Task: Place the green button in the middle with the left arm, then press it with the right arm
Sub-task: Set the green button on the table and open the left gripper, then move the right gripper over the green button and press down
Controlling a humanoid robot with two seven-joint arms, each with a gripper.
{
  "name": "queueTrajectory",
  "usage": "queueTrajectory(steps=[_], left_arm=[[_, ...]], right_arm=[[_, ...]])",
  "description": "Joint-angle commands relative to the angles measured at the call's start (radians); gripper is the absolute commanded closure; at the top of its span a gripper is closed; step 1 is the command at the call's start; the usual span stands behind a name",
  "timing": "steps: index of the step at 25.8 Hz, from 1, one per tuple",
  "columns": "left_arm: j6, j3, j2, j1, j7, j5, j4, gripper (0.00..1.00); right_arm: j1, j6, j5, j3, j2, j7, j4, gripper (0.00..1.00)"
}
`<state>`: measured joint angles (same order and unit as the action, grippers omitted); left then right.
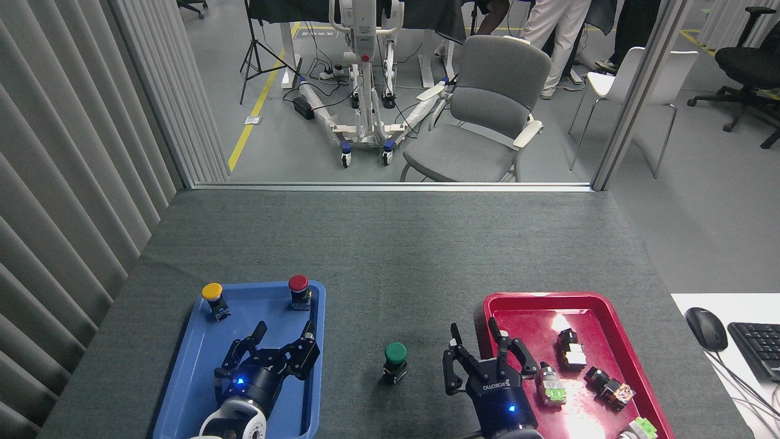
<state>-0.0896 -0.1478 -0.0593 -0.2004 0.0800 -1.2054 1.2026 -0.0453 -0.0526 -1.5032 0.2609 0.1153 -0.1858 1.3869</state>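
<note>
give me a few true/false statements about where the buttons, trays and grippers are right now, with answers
1. The green button stands upright on the dark grey cloth between the two trays. True.
2. The left gripper is shut on the green button. False: it is open over the blue tray, apart from the button.
3. The yellow button and red button stand at the far end of the blue tray. True.
4. The right gripper is pressing the green cap. False: it is open beside the button, at the red tray's left edge, not touching it.
</note>
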Motion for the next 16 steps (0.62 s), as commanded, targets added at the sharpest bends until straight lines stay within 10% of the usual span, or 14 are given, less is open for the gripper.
queueTrajectory(steps=[1, 16], left_arm=[[0.031, -0.015, 0.006, -0.013, 0.015, -0.017, 0.008, 0.01], [0.133, -0.038, 0.013, -0.014, 0.092, -0.14, -0.012, 0.01]], right_arm=[[-0.002, 0.073, 0.001, 0.008, 0.001, 0.0, 0.0, 0.53], [-0.082, 0.154, 0.001, 0.124, 0.0, 0.011, -0.063, 1.0]])
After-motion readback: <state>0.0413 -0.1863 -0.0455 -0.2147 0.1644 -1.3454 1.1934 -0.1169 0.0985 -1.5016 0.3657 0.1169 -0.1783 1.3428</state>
